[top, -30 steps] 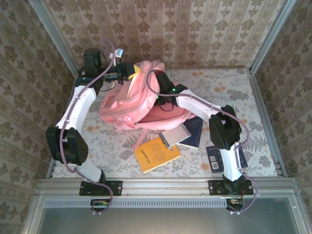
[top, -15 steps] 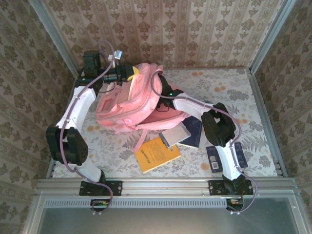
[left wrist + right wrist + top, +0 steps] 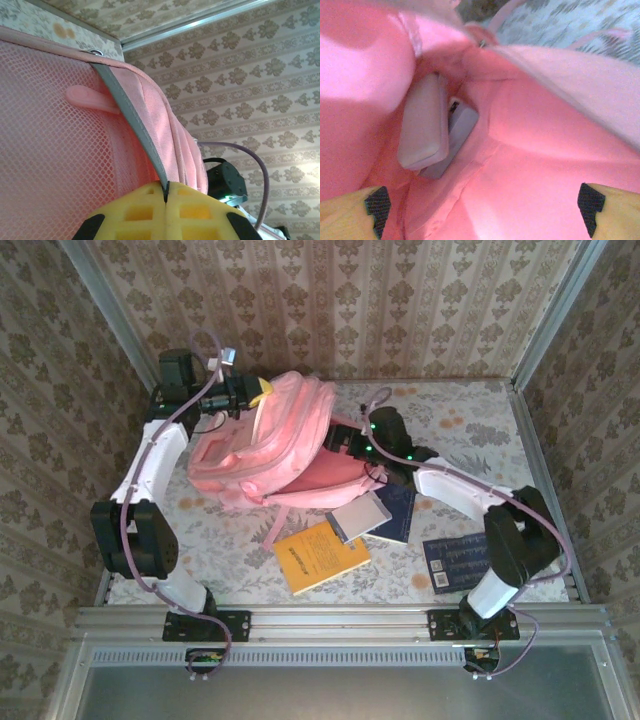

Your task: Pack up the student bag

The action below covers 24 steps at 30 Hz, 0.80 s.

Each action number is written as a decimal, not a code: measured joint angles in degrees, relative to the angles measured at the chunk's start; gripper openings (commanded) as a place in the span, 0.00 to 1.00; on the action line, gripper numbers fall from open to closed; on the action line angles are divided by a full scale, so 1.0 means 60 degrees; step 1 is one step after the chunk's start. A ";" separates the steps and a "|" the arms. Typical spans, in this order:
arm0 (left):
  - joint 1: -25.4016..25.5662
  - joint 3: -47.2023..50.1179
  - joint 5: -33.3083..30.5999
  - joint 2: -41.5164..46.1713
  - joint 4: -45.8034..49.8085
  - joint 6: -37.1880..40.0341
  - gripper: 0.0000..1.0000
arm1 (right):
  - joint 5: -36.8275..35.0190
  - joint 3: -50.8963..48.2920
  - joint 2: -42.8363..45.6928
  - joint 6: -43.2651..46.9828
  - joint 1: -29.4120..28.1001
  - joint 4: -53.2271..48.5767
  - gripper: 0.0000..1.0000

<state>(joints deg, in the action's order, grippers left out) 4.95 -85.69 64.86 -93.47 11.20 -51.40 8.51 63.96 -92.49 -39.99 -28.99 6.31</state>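
Change: compared with a second earlier, right arm (image 3: 470, 502) had swung its elbow out to the right and towards the near edge, uncovering a dark blue book (image 3: 458, 562) by its base; the bag and the left pincer had shifted a little to the left.
Left pincer (image 3: 165, 192): at the far left of the worktop (image 3: 520, 440), its yellow fingers pressed together and clamped on a grey trim (image 3: 131, 117) at the bag's edge, holding that edge up.
Left wrist view: a pink mesh panel (image 3: 55, 160) lay to the left of the trim, with a pink zip pull (image 3: 90, 99) resting on it.
Student bag (image 3: 270, 435): lay on the worktop left of centre, between the two pincers, its top end towards the far wall and a strap trailing towards the near side.
Inside the bag: a flat pale slab (image 3: 422, 122) stood on edge, with a second flat piece (image 3: 455, 137) touching it behind.
Right pincer (image 3: 480, 212): at the bag's right-hand opening, facing into the pink lining, fingers wide apart and holding nothing.
Orange book (image 3: 320, 556): on the worktop just in front of the bag.
Grey pad (image 3: 358, 518): overlapped the orange book's far right corner.
Blue book (image 3: 398, 510): just right of the grey pad, partly beneath it.
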 measured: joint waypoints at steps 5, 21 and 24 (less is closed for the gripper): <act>-0.0029 -0.0004 -0.0412 -0.0073 0.0135 0.0117 0.00 | -0.0262 0.0011 0.0663 0.0226 0.0040 -0.0495 0.89; 0.0914 0.1035 -0.2135 -0.0594 0.0506 0.1413 0.00 | -0.3308 0.0863 0.0229 0.1825 0.1497 -0.5373 1.00; 0.0892 0.1351 -0.1996 -0.0594 -0.0047 0.1053 0.00 | -0.3359 0.1796 -0.0699 0.2335 0.2084 -0.6091 1.00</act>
<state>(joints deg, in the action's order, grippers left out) 10.31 -77.58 52.88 -97.03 10.92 -45.08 -11.64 74.74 -96.68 -25.98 -16.49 -30.24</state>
